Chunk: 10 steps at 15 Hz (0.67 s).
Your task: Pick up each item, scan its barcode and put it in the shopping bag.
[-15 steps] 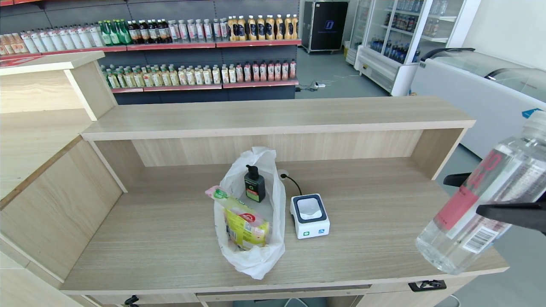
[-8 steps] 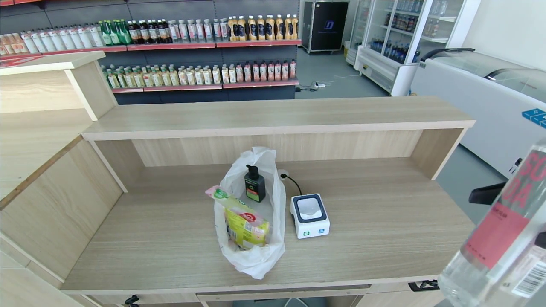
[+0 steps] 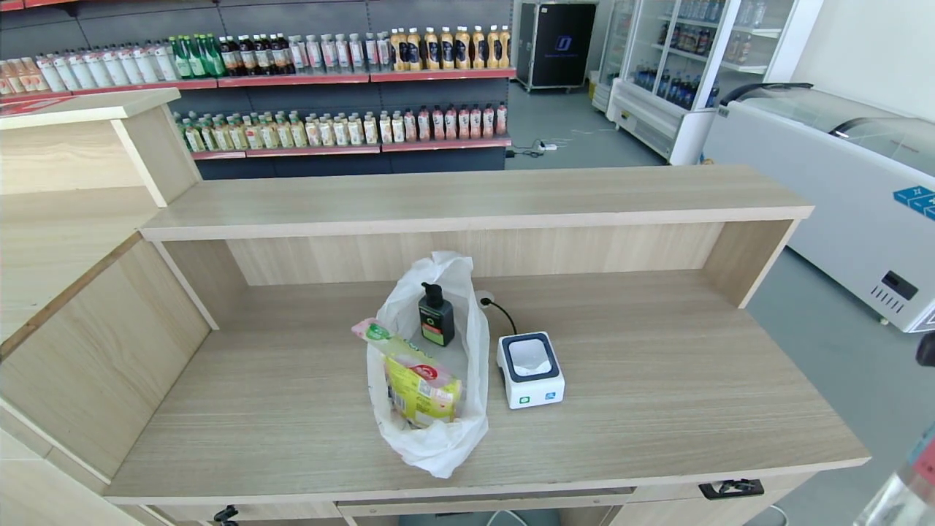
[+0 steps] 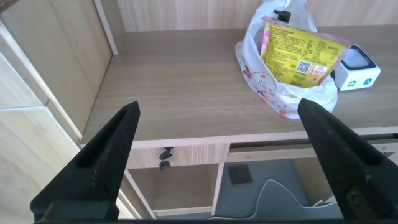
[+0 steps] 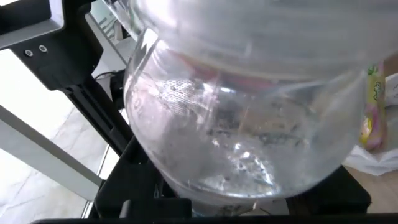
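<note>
Nearest me, off the front right corner of the tabletop (image 3: 657, 380) and out past its edge, the right tool (image 5: 230, 193) has its fingers closed around a clear water bottle (image 5: 242, 112). The bottle's cap end faces the wrist, so I judge its long axis runs away from the arm. I cannot make out its barcode from here.

The left tool (image 4: 217, 106) hangs before the front edge toward the left corner. Its fingers are spread wide with nothing between them.

On the tabletop, near the middle of the front edge, lies the white shopping bag (image 3: 438, 446) with its mouth open upward. A yellow packet (image 3: 420, 383) sits in its near end and a black pump bottle (image 3: 436, 320) stands at its far end. Just beside the bag, on the side of the right corners, is the scanner (image 3: 529, 365), with its window facing up.

So the scanner lies inward from the bottle, toward the middle of the tabletop, and the bag is just beyond it. The right arm is the nearer one and already has the bottle. As I read it, the next move depends on bringing the bottle's label side down over that window.
</note>
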Available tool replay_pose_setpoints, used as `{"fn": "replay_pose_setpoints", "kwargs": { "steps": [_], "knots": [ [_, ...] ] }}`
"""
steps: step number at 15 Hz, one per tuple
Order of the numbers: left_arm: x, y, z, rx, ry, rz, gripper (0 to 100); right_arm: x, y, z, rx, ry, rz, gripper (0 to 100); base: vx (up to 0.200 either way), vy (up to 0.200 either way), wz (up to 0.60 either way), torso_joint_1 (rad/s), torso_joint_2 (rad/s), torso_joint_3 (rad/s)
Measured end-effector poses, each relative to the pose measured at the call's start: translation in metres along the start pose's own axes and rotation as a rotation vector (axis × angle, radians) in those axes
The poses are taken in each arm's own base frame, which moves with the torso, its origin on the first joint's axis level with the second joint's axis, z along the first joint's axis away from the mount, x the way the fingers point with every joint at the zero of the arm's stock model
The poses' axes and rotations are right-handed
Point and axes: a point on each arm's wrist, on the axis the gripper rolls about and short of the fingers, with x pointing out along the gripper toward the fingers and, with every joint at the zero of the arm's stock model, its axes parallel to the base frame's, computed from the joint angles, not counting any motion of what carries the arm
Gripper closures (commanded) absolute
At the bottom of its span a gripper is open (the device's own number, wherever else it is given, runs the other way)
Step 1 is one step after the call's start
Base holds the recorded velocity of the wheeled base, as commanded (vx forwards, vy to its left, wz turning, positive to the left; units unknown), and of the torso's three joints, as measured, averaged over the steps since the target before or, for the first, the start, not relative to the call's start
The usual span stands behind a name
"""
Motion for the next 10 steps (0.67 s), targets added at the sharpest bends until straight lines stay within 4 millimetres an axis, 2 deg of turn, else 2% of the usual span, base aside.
{"fn": "replay_pose_setpoints", "kwargs": {
  "steps": [10],
  "knots": [
    [0.0000, 0.0000, 0.0000, 0.000, 0.000, 0.000, 0, -0.0057, 0.0083, 0.0077, -0.031, -0.028, -0.114, 100, 0.000, 0.000, 0.00, 0.000, 0.00, 0.000]
  ]
}}
